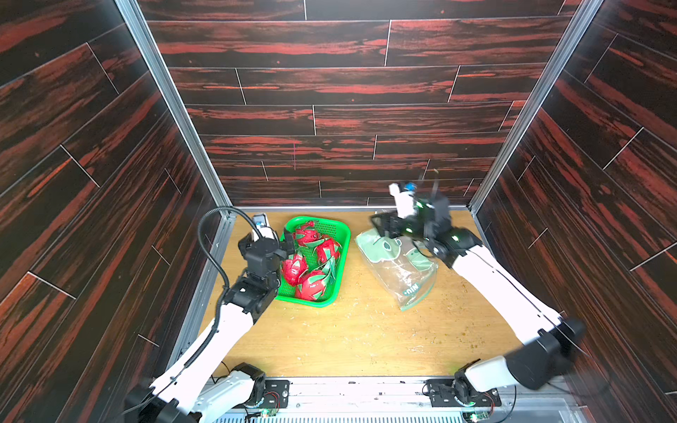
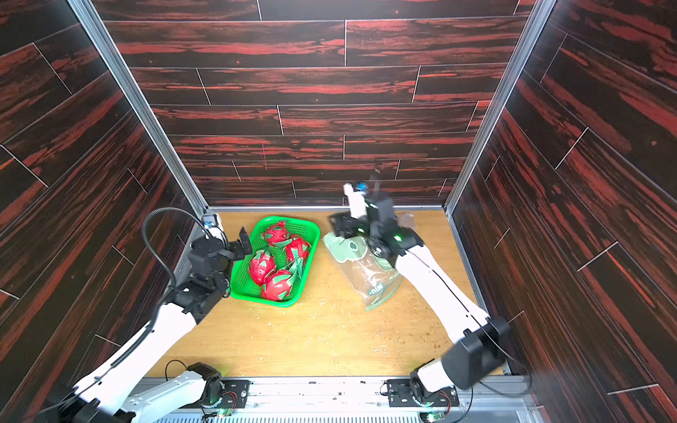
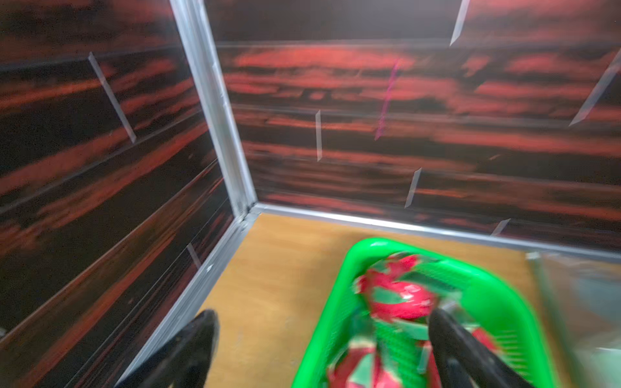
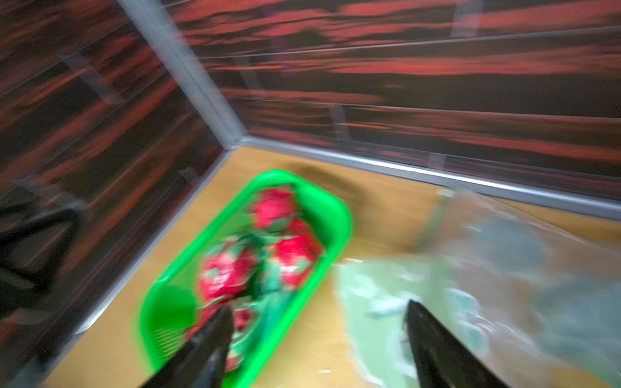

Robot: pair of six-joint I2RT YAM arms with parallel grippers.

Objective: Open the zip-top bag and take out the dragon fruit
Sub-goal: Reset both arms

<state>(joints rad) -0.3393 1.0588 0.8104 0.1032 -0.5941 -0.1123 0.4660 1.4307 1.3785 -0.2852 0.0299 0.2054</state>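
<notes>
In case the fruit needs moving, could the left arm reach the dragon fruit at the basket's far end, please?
Probably yes: the left arm holds its jaws open at the basket rim, right beside that dragon fruit, which lies uncovered with nothing between.

Dragon fruit (image 1: 293, 269) (four) side by side; bag (image 1: 399, 271) crumpled

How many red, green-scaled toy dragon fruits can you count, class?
4, all in the green perforated plastic basket: one dragon fruit at the back, one right, one left, one at the front. None shows in the clear zip-top bag.
</notes>
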